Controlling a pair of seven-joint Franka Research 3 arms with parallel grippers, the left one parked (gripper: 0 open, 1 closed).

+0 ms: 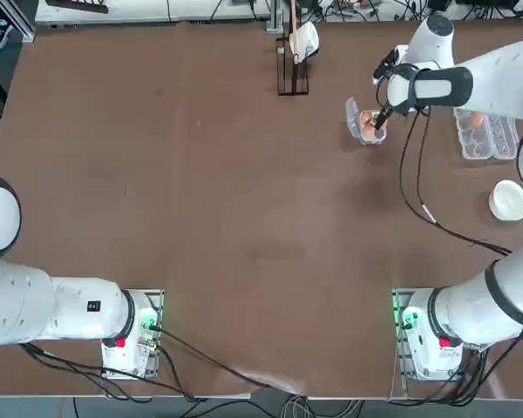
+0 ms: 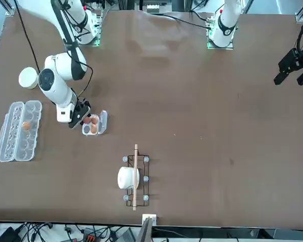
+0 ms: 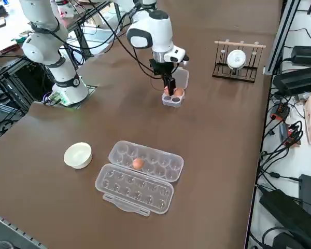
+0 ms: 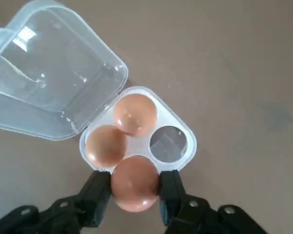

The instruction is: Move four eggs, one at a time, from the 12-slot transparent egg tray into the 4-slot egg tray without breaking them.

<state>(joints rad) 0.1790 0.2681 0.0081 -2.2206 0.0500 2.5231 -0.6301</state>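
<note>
My right gripper is shut on an orange-brown egg, held right over a cup of the 4-slot egg tray. Two more eggs sit in that small tray, one cup shows bare, and its lid lies folded open. In the top view the gripper hangs over the small tray at the far right. The 12-slot transparent egg tray lies open near the table's right edge with one egg in it, also visible as an egg from overhead.
A white bowl sits next to the long carton. A wooden rack with a white cup stands at the far edge, left of the small tray. Black cables hang from the right arm.
</note>
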